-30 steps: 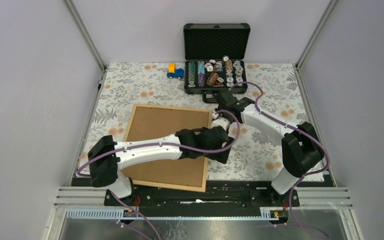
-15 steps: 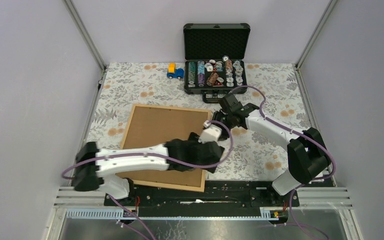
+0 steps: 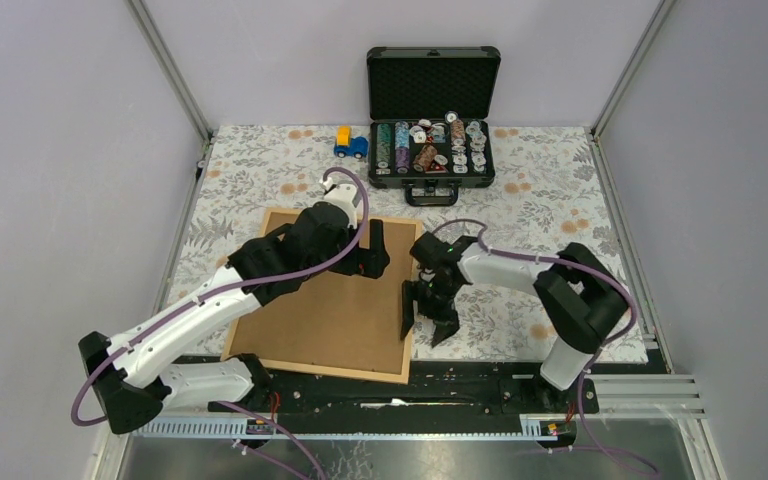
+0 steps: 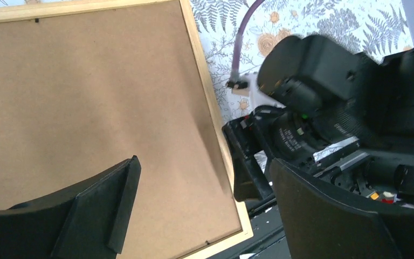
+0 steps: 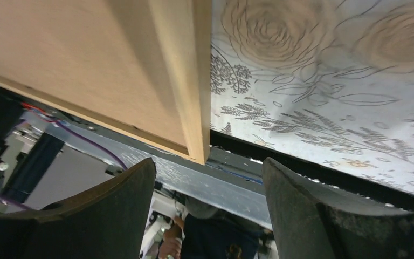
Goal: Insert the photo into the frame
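Two gaping, empty: left end effector [image 4: 204, 167], right end effector [image 5: 209, 164]; frame [image 5: 183, 65] on floral cloth [image 3: 550, 200]; grey walls [image 3: 60, 150].

your left arm [image 3: 210, 300] lies slantwise over the left half of the frame [image 3: 315, 367], with the left gripper [image 3: 380, 262] spread wide above the backing board [image 3: 325, 315] near its far edge, so that side is blocked from above. the right gripper [image 3: 427, 322], jaws apart, straddles the frame's right rail by the near corner. you have free cloth [image 3: 550, 215] right of the frame. along the far edge stand the black case [image 3: 432, 150] and the toy car [image 3: 350, 143].
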